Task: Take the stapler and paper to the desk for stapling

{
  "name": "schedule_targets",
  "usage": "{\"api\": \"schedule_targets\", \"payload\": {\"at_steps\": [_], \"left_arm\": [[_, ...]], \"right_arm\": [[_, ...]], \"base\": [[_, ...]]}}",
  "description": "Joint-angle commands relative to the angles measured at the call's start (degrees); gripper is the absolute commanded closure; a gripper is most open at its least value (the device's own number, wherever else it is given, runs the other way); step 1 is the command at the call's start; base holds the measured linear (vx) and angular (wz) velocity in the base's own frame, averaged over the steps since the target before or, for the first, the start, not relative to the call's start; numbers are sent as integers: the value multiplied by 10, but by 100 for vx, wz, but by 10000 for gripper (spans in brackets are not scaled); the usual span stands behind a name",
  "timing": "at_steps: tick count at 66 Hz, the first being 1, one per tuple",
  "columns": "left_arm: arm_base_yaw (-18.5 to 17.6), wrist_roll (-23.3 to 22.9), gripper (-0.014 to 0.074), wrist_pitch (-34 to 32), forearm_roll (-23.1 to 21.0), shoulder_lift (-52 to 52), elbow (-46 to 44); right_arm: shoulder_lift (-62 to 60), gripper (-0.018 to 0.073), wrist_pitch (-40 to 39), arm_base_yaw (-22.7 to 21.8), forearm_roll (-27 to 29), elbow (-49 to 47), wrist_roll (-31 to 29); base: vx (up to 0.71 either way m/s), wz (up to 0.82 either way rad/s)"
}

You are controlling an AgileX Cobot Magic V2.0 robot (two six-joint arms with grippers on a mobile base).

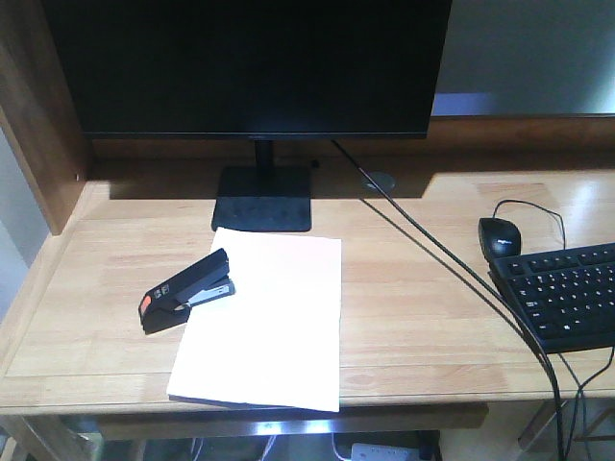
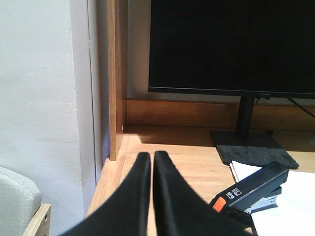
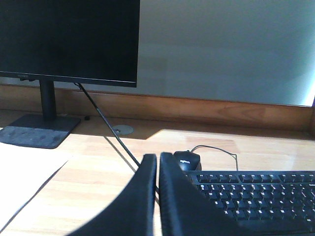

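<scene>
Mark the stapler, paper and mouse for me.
stapler (image 1: 187, 291): front view, middle of its black top.
paper (image 1: 274, 327): front view, centre of the sheet.
mouse (image 1: 501, 236): front view, its back.

A dark monitor (image 1: 255, 62) stands at the back on its square base (image 1: 262, 199). To the right, a black mouse (image 1: 502, 236) sits just behind a black keyboard (image 1: 562, 293).

The paper (image 1: 261, 322) lies on the desk (image 1: 413, 317), in front of the monitor's base (image 1: 262, 198). The stapler (image 1: 187, 291) sits at the paper's left edge, its front end overlapping the sheet. Well to the right lies the keyboard (image 1: 567, 293), with the mouse (image 1: 502, 236) just behind its left end.
</scene>
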Motion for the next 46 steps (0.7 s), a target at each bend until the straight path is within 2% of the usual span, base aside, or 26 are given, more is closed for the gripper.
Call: {"api": "schedule_targets", "payload": {"at_steps": [1,46], "left_arm": [[-3,0,603,-39,-1,-8,16],[-3,0,603,-39,-1,-8,16]], "right_arm": [[-8,568,-38,-4,0,2,-2],[-8,568,-38,-4,0,2,-2]], "base": [[0,0],[0,0]]}}
